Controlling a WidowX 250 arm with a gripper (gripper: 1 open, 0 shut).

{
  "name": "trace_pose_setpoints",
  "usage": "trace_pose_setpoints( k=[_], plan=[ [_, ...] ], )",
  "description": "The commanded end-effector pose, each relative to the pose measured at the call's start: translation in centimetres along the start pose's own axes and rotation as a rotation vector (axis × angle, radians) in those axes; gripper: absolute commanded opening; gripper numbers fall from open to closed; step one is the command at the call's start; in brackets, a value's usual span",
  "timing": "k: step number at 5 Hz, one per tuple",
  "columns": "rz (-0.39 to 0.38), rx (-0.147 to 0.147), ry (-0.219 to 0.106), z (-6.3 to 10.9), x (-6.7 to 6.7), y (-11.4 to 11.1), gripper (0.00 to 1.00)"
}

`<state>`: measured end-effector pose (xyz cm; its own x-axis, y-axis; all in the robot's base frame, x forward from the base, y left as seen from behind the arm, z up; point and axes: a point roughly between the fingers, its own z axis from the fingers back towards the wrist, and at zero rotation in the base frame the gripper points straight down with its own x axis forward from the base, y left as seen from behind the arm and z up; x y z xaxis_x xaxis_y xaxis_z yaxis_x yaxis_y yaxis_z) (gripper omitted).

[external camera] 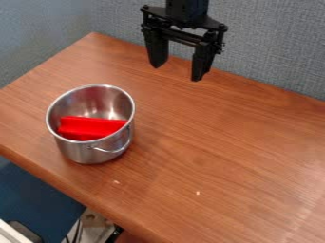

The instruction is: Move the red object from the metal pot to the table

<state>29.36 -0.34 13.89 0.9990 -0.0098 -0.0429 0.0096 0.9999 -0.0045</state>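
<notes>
A small shiny metal pot stands on the left part of the reddish-brown wooden table. Inside it lies the red object, a flat bright red piece leaning against the pot's inner wall. My black gripper hangs above the table's far edge, up and to the right of the pot and well apart from it. Its two fingers point down and stand wide open with nothing between them.
The table's front edge runs diagonally at the lower left, with dark floor and some clutter below it. A grey-blue wall backs the table. Bare wood stretches to the right of the pot.
</notes>
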Motion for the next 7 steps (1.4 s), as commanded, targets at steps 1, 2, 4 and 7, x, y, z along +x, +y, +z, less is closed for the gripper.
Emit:
trace_pose_setpoints(
  k=[1,2,4,7],
  plan=[
    [-0.027,0.040,0.037,0.3,-0.7,-0.6,1.00],
    [-0.006,0.048,0.060,-1.6,-1.2,-0.5,1.00],
    [0.141,0.007,0.015,-0.6,-2.9,4.2,1.00],
    [0.242,0.037,0.000,-0.1,-9.4,10.6,1.00]
  ],
)
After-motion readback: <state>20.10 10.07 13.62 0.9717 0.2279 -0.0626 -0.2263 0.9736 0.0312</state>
